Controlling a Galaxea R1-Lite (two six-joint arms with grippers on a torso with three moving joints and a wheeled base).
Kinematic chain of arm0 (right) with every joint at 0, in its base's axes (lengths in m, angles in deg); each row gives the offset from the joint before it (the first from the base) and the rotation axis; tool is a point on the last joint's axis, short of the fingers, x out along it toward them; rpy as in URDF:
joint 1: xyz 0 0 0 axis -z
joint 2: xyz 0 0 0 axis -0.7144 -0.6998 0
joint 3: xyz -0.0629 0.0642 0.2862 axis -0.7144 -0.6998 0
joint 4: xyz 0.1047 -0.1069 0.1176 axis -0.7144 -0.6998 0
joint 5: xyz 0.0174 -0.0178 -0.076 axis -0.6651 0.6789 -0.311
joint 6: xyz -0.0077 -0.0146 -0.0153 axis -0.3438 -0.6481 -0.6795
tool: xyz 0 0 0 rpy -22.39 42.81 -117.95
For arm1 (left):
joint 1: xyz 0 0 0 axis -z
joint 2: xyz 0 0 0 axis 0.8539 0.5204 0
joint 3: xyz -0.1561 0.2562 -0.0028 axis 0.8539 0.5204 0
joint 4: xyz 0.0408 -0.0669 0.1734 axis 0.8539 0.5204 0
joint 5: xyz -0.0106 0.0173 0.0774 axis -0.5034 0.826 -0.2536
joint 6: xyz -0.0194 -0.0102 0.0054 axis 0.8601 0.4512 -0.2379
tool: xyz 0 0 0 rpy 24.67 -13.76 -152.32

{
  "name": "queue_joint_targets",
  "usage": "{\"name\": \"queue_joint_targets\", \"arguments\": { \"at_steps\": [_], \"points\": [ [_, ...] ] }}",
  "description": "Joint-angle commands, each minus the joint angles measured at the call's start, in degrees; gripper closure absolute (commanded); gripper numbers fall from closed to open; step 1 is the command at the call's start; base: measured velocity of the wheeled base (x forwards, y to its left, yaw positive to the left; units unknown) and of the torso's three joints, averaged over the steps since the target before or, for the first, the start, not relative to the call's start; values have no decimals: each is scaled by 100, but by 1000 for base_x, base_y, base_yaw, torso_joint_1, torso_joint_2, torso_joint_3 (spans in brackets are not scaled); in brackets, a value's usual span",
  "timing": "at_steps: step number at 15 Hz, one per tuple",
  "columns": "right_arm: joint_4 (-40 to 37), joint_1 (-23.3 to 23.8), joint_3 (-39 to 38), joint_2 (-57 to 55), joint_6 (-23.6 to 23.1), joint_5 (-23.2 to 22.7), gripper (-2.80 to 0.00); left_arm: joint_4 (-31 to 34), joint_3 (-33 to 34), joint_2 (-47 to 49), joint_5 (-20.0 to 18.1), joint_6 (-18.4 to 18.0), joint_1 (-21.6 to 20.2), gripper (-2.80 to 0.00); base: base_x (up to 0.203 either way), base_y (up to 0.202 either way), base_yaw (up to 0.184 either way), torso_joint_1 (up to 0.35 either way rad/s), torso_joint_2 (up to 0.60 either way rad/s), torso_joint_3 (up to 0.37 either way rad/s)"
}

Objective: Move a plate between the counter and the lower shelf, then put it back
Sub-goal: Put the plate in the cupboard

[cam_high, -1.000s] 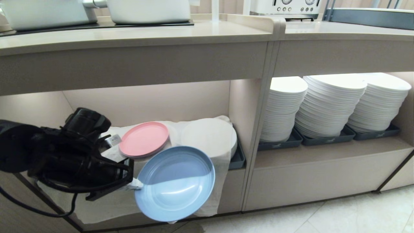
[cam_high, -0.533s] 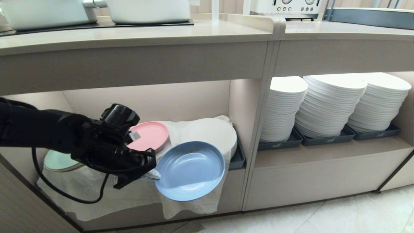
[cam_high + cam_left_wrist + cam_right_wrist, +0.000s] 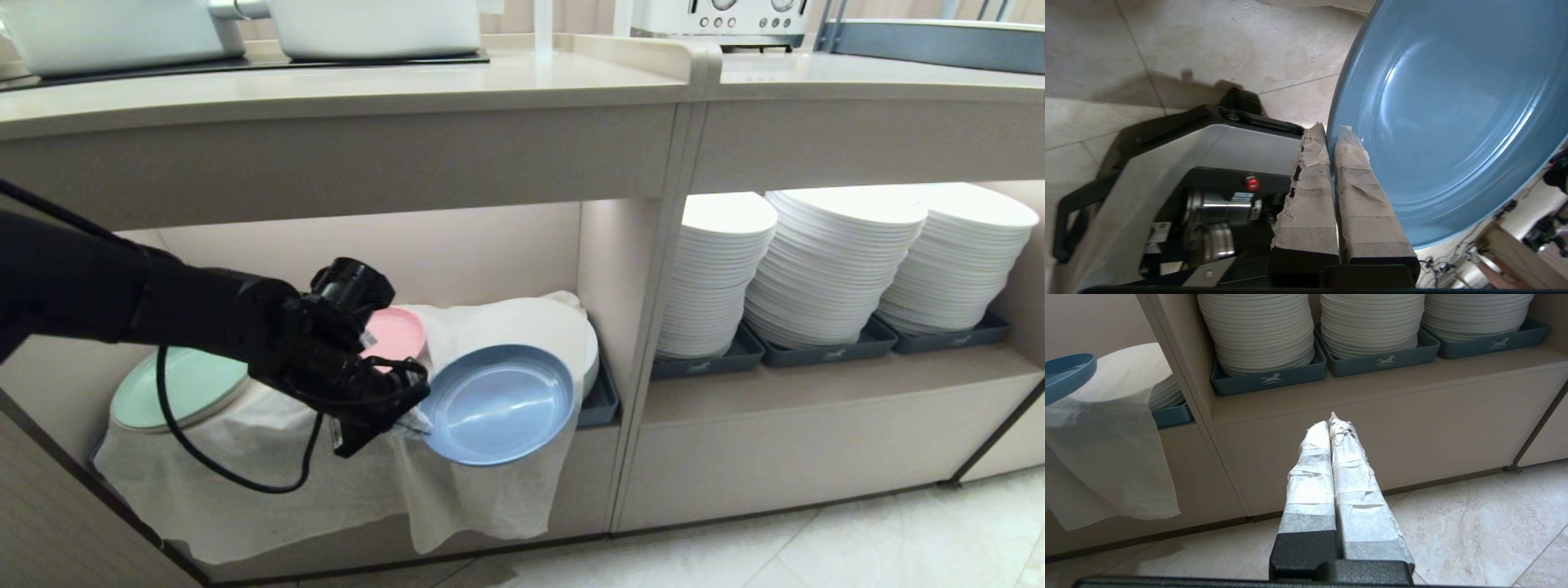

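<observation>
The left gripper has its jaws pinching the nine o'clock rim of the round light blue glossy plate, held tilted at the mouth of the beige lower shelf, above the draped white cloth. At ten o'clock from it sits a pink plate; the long beige bench runs at twelve. The right gripper is held level in front of the lower cabinet, jaws pressed together.

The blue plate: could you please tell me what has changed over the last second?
The left tool, shut on the blue plate, has carried it right toward the lower shelf, uncovering the mint green plate. The pink plate, cloth and white stacks are unchanged.
</observation>
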Motion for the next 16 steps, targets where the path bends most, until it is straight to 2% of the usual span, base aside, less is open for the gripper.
{"name": "queue_joint_targets", "arguments": {
  "at_steps": [1,4,7,10,16],
  "points": [
    [3,1,0,0,-2,0,0,13,-237,228,6,195,164,0,0,0,0,0,0,0],
    [3,1,0,0,1,0,0,13,-559,475,209,648,333,0,0,0,0,0,0,0],
    [3,-7,0,0,1,0,0,13,-780,622,248,917,413,0,0,0,0,0,0,0],
    [3,1,0,0,-2,0,0,13,-980,839,602,1148,469,0,0,0,0,0,0,0],
    [3,1,0,0,-2,0,0,13,-1582,1170,841,1224,485,0,0,0,0,0,0,0]
  ]
}}
